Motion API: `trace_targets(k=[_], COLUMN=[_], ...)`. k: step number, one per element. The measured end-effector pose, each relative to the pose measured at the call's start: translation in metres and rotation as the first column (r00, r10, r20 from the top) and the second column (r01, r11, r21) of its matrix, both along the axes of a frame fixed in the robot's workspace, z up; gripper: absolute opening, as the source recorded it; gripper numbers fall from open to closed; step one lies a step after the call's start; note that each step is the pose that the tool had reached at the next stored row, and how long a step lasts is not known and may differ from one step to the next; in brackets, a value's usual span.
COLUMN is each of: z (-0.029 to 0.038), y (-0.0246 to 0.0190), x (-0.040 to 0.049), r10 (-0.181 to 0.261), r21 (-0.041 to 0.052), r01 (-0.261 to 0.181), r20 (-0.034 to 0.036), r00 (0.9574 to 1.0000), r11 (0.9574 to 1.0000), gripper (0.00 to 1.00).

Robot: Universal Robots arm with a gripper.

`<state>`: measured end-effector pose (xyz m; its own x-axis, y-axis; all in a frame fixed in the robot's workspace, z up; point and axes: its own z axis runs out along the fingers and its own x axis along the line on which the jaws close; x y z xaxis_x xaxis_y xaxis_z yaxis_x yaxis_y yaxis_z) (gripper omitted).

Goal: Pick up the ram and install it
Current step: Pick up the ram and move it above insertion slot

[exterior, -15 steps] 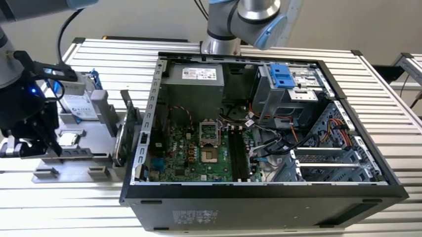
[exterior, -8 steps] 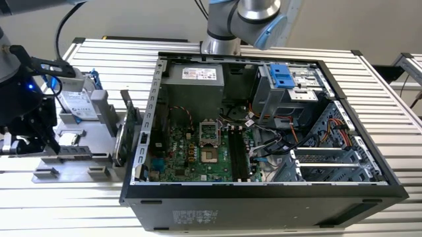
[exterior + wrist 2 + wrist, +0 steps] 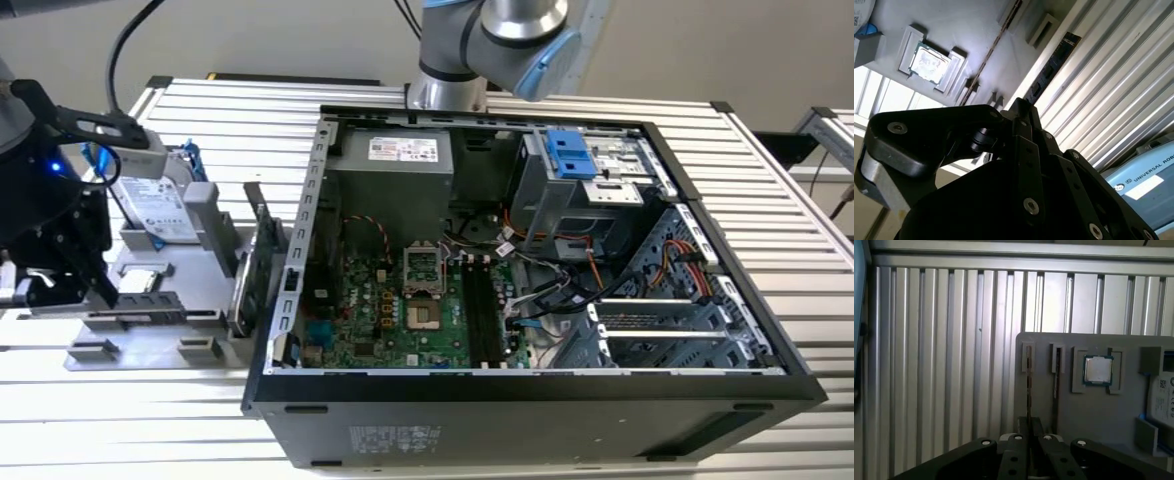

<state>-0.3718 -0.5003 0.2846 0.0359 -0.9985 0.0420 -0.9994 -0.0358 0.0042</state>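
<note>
Standing at the tray's (image 3: 954, 20) slotted edge, gripper (image 3: 1021, 104) meets the ram (image 3: 1051, 66), whose long axis runs straight ahead; grip state cannot be determined.

table (image 3: 227, 110): silver, ribbed in parallel slats
tray (image 3: 1094, 410): plain grey
ram (image 3: 1054, 65): dark, near black
processor (image 3: 1098, 369): silver, blue-green rim
gripper (image 3: 1029, 426): black, silver screw heads
computer case (image 3: 534, 395): black
motherboard (image 3: 374, 320): green
drive latch (image 3: 570, 152): blue
</note>
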Motion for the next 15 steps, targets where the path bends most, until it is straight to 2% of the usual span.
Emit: trace_targets(k=[15], z=[0.0156], y=[0.0], x=[0.0], r10=[0.0], r21=[0.0], r01=[0.0], r20=[0.0], r00=[1.0], r11=[1.0], gripper=[0.0])
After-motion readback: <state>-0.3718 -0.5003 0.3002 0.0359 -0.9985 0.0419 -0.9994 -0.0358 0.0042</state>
